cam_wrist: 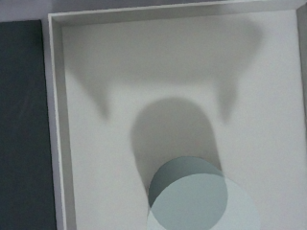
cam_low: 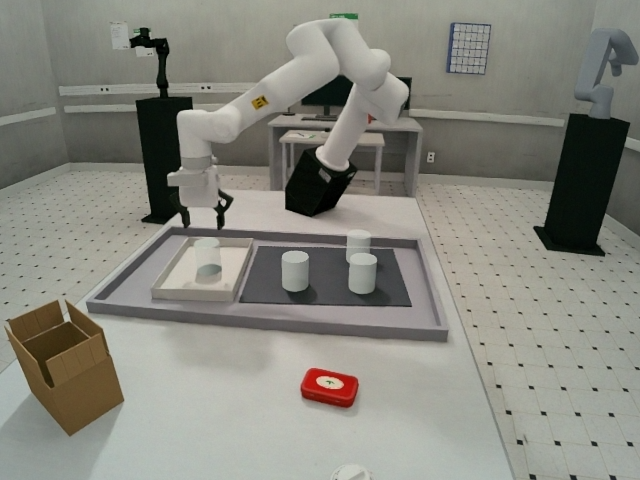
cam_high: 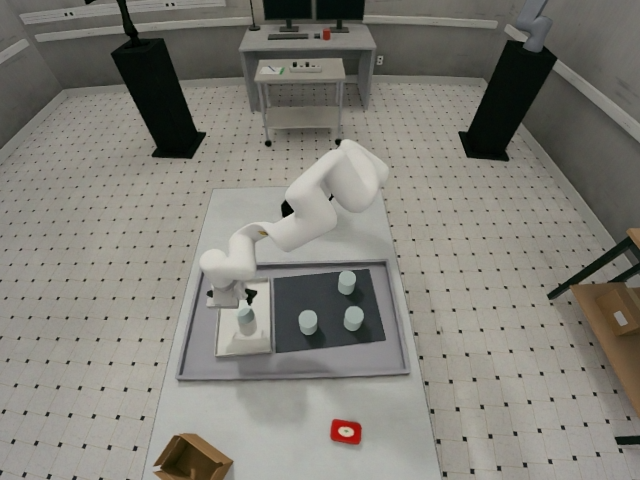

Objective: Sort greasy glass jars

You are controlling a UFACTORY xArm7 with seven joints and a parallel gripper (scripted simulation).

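A pale glass jar [cam_high: 246,321] [cam_low: 208,258] [cam_wrist: 192,196] stands upright in the white tray [cam_high: 242,354] [cam_low: 193,295] [cam_wrist: 57,96]. My gripper [cam_high: 230,299] [cam_low: 203,226] is open and empty above this jar, clear of its top; its fingers are outside the wrist view. Three similar jars stand upright on the dark drying mat [cam_high: 289,291] [cam_low: 329,289] [cam_wrist: 21,120]: a left front jar [cam_high: 308,322] [cam_low: 295,271], a right front jar [cam_high: 353,318] [cam_low: 362,273] and a back right jar [cam_high: 346,283] [cam_low: 358,241]. No grease can be made out on any jar.
A raised grey rim [cam_high: 294,377] [cam_low: 268,322] surrounds tray and mat. In front of it are a red tin [cam_high: 345,431] [cam_low: 329,387] and, at the left, an open cardboard box [cam_high: 193,458] [cam_low: 77,382]. A white round thing [cam_low: 351,472] shows at the front edge.
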